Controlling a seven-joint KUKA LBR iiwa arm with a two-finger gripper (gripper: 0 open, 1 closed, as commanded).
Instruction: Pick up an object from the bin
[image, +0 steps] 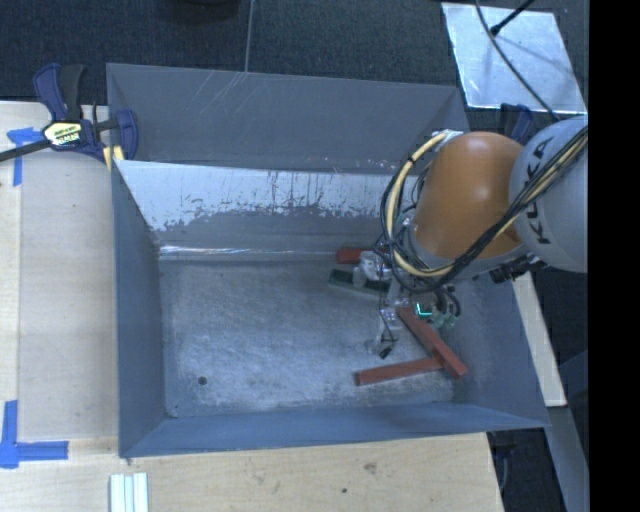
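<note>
My gripper (386, 335) hangs low in the right part of the bin, under the orange cover. Its tip is just above the bin floor. A reddish-brown flat stick (398, 373) lies on the floor just below and to the right of the tip. A second reddish-brown stick (438, 346) lies slanted beside the gripper on its right, meeting the first stick's right end. I see nothing held in the gripper.
Behind the gripper, near the back wall, lie a small red piece (349, 257) and a dark flat piece (346, 281). The arm and its cables cover the bin's right side. The bin's right wall stands close to the sticks.
</note>
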